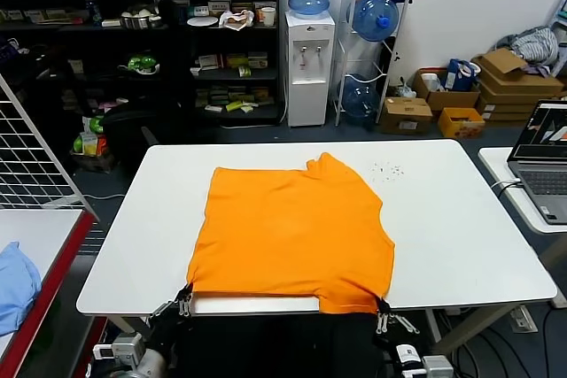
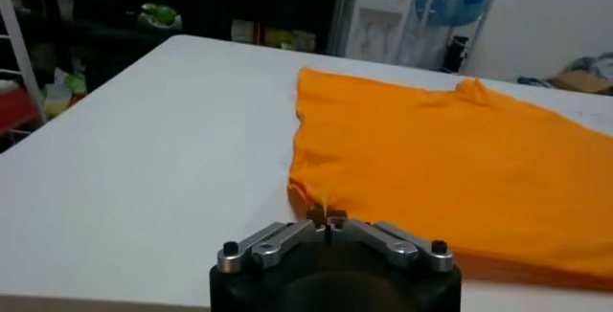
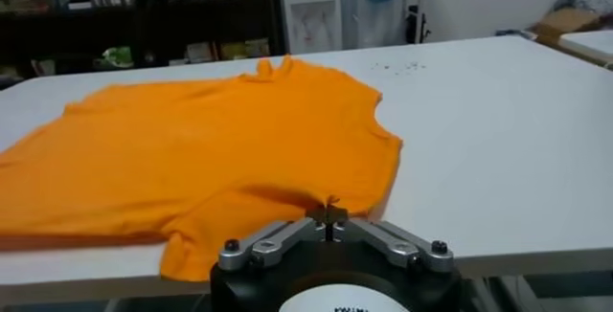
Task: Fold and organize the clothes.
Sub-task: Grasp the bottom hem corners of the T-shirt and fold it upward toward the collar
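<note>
The clothes, one bright orange T-shirt (image 1: 292,232), lie spread flat on the white table (image 1: 461,219), plain side up, with a sleeve reaching the near edge. My left gripper (image 1: 184,300) is shut on the near-left hem corner at the table's front edge; in the left wrist view the left gripper (image 2: 327,218) pinches a small fold of the T-shirt (image 2: 450,170). My right gripper (image 1: 384,312) is shut on the near shoulder; the right wrist view shows the right gripper (image 3: 327,216) closed on a pinch of the T-shirt (image 3: 211,151).
A low table with a light blue cloth (image 1: 16,285) and a wire rack (image 1: 31,161) stand at the left. A laptop (image 1: 542,161) sits on a side table at the right. Shelves, a water dispenser (image 1: 309,64) and boxes line the back.
</note>
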You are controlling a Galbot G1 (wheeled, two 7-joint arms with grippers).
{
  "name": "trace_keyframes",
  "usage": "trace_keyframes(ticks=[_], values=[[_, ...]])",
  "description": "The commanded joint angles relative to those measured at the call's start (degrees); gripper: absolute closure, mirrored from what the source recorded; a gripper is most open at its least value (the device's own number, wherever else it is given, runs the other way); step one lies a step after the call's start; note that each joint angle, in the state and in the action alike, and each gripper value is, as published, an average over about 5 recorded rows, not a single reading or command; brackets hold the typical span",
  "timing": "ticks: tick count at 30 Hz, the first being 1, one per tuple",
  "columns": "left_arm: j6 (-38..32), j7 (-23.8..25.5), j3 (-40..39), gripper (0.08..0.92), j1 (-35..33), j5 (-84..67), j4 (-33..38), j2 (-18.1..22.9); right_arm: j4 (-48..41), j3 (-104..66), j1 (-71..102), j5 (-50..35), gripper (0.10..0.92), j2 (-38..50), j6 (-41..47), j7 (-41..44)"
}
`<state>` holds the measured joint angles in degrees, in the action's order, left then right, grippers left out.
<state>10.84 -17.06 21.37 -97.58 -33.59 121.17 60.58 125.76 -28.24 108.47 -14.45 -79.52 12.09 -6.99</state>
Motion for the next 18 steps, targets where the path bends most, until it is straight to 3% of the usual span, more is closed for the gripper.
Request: trace_keyframes(ticks=[1, 6, 18], values=[[0.05, -0.83, 0.73, 0.906, -4.77, -1.04, 7.53, -1.14, 3.85, -0.24, 1.45, -2.52, 0.903, 2.19, -0.33, -2.08], [-1.48, -0.77, -0.42, 0.906, -0.45, -1.50, 5.20, -0.91, 0.50, 0.81, -9.06, -5.24, 0.903, 3.16, 1.82, -4.17], [-3.25, -1.67, -6.33, 0.906, 19.12, -6.09, -7.94, -3.78, -9.53, 5.61, -30.73, -13.15, 0.903, 8.93, 7.35, -9.62]])
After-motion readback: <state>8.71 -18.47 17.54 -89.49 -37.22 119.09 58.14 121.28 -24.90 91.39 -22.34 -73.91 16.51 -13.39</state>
